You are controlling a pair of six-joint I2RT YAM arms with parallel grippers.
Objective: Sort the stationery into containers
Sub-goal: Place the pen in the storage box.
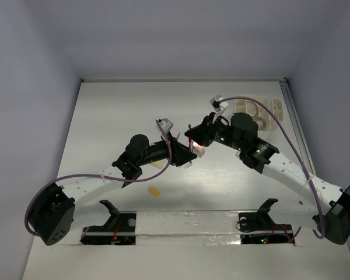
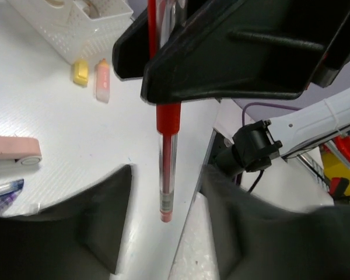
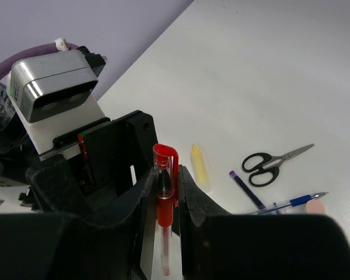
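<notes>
Red pen (image 2: 168, 119) — pinched by right gripper (image 3: 165, 181) midway between side edges, left gripper (image 2: 166, 192) spread around it — apparent handover; left is opening to release it to right.

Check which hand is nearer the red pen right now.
Right. The right hand is shut on the red pen just below its cap. The left hand is open, its fingers flanking the pen's free end with gaps on both sides.
</notes>
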